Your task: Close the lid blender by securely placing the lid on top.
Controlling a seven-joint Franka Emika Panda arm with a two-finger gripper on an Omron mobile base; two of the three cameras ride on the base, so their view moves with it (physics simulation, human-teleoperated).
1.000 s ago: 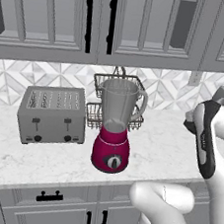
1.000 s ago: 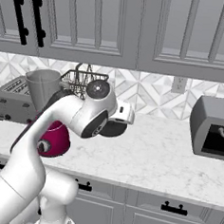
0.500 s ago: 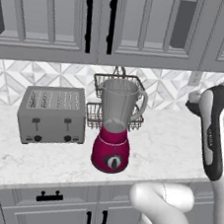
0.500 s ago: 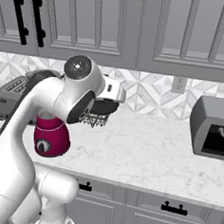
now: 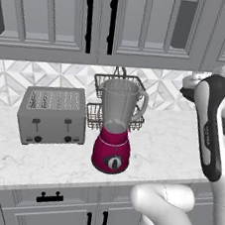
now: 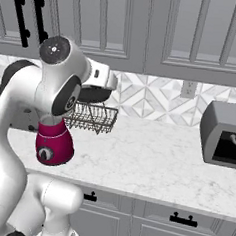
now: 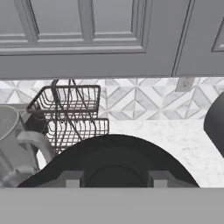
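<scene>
I have the gripper (image 7: pixel 113 178) closed on the lid (image 7: pixel 111 159), a flat black disc with a raised centre, held up right of the blender (image 5: pixel 114 131), whose grey jar mouth stands uncovered.

The blender (image 5: pixel 114 134) stood on the marble counter (image 5: pixel 38 163), its magenta-red base with a round grey dial facing forward and its translucent grey jar upright, open at the top, the handle on the jar's right. Just behind it sat a two-tier wire basket (image 5: pixel 116 102), partly hidden by the jar. To the left, near but apart from the blender, was a grey toaster (image 5: pixel 51 115). Grey cabinet doors with dark handles hung above a patterned tile backsplash. The robot's white arm rose at the right edge, well apart from the blender.
</scene>
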